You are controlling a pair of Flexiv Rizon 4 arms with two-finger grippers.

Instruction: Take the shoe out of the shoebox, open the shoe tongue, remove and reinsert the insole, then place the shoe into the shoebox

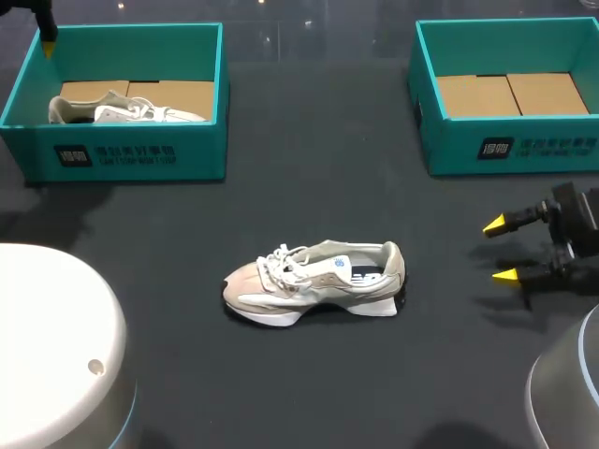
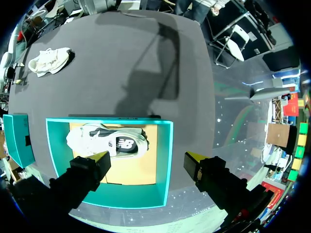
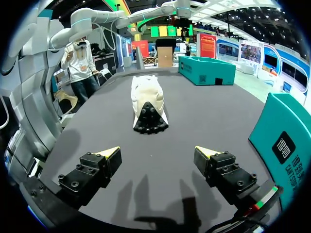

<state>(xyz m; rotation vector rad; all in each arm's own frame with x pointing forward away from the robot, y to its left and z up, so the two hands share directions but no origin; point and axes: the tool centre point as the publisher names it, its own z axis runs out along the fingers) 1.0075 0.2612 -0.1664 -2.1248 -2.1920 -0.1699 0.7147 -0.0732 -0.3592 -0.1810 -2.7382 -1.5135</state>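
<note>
A beige and white shoe [image 1: 314, 281] lies on its sole in the middle of the dark table, toe to the left. Its heel [image 3: 148, 99] faces my right gripper [image 3: 158, 153], which stands open and empty a good way to the shoe's right [image 1: 501, 250]. The right teal shoebox [image 1: 510, 140] holds only cardboard. My left gripper [image 2: 146, 158] hovers open above the left teal shoebox [image 2: 167, 160], where a second white shoe [image 2: 109, 141] lies. In the head view only one yellow tip of the left gripper [image 1: 47, 42] shows, at that box's far left corner.
The left shoebox [image 1: 131, 159] stands at the back left and the right one at the back right. Dark table surface lies between them and all around the middle shoe. White rounded arm bases sit at the front left [image 1: 56, 346] and front right [image 1: 562, 393].
</note>
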